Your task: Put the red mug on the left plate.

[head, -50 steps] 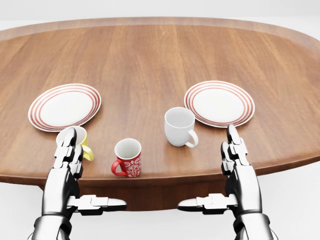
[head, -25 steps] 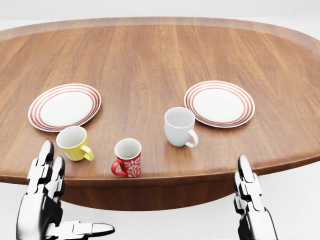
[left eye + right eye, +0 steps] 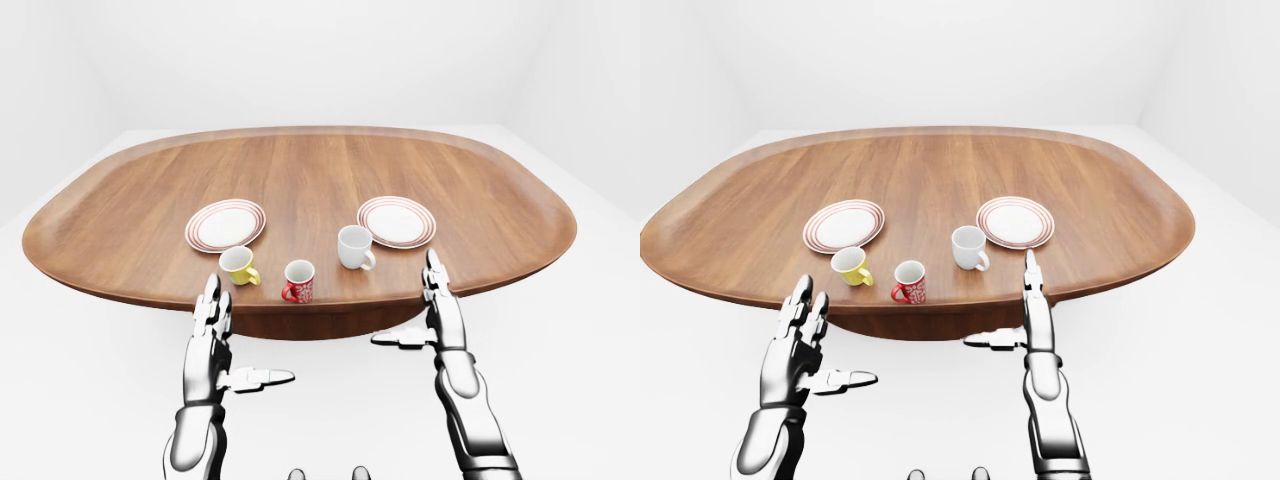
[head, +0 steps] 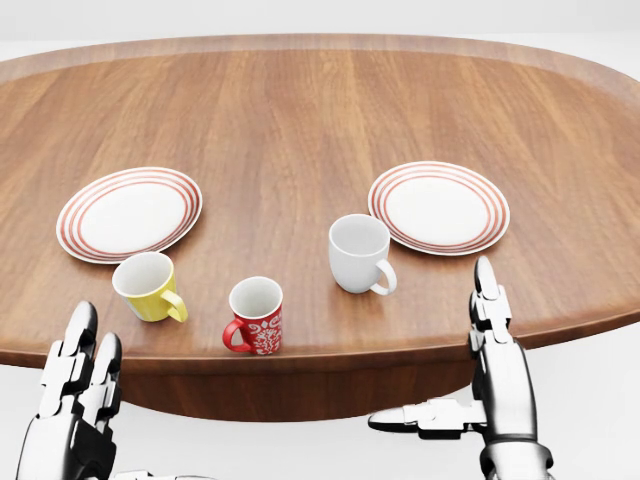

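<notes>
Eye views alone show left hand [image 3: 213, 345] whole, fingers spread.

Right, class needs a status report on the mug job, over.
Left hand and right hand open, empty, at table edge. Red mug untouched, off left plate. Yellow mug sits between them.

The oval table [image 3: 300, 170] is seen whole from above by the paired eye views; most of it is framed closer by the head view.
</notes>
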